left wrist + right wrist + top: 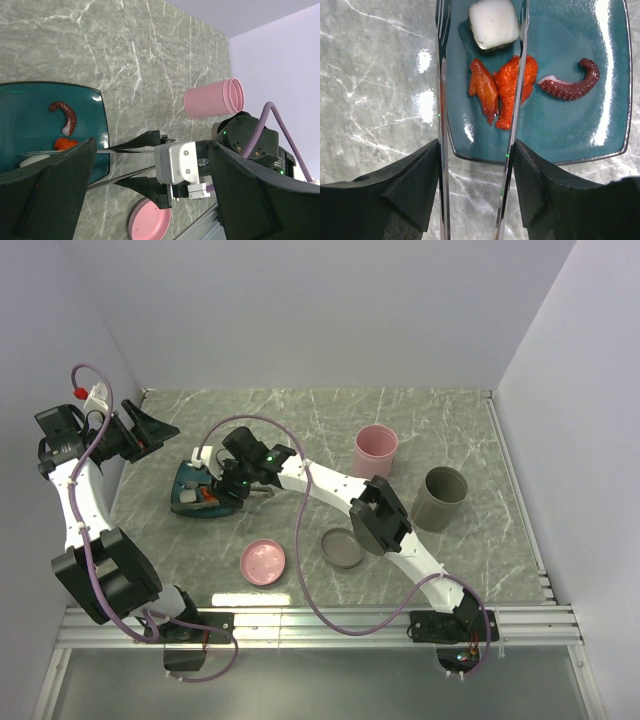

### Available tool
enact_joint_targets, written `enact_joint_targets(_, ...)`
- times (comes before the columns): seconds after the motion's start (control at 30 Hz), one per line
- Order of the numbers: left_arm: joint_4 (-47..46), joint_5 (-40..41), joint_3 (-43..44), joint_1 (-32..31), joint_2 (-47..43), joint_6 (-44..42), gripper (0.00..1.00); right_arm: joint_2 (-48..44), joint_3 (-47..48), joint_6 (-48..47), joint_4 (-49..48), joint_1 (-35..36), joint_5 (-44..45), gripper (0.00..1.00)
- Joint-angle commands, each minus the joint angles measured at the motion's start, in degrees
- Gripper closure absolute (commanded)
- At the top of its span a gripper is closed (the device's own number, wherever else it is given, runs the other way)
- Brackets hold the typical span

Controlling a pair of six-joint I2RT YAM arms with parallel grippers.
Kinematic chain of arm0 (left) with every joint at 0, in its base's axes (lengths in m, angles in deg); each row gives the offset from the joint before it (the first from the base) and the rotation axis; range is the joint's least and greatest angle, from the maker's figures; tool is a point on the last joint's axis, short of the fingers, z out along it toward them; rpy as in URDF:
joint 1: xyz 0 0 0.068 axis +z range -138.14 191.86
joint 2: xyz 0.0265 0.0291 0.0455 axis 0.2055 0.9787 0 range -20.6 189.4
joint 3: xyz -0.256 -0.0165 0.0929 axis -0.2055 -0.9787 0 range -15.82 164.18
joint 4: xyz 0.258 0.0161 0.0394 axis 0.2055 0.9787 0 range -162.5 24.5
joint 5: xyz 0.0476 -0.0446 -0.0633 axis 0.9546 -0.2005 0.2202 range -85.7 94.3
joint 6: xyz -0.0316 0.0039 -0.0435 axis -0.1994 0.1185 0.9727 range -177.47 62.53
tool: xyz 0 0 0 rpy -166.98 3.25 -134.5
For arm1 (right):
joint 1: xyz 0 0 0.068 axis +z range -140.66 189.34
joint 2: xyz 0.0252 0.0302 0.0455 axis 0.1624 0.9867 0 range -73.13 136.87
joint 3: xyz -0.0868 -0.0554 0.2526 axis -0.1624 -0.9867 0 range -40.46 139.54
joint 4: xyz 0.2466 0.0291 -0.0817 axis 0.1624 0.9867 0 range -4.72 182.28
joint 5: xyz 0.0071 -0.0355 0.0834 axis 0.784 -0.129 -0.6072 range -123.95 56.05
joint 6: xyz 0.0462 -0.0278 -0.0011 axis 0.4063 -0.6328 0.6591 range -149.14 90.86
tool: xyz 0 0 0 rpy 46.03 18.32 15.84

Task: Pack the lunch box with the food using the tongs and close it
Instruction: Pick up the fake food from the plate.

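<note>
My right gripper [477,150] is shut on the tongs [443,100], one finger pressing each silver arm from outside. The arms reach out over the teal plate [570,130] and straddle the white cube [493,23] and one of the red-orange bits [482,87]; the right arm crosses the other bit. A dark tentacle piece [572,87] lies right of the tongs. In the top view this gripper [228,485] hangs at the plate's [185,502] right edge. My left gripper [150,430] stands open and empty, up and left of the plate. Which tub is the lunch box I cannot tell.
An open pink tub [375,450] and an open grey tub [441,498] stand right of the plate. A pink lid [263,562] and a grey lid [343,548] lie flat nearer the front rail. Walls close in the left, back and right sides.
</note>
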Motion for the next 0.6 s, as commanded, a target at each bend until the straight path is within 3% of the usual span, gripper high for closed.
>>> enact_joint_targets(0.0,-0.4,-1.7,0.0,0.4,-1.0,-1.5,0.01,1.1,3.6,-1.1,-0.2,0.4,0.1,0.36)
enact_joint_targets(0.33,-0.6,-1.8,-0.1,0.5,-0.8,-1.4,0.01,0.6,2.2,-2.1,-0.2,0.5,2.7,0.37)
enact_joint_targets(0.57,-0.4,-1.8,0.2,0.4,-0.9,-1.4,0.01,-0.6,2.5,-2.2,0.1,0.4,1.2,0.48)
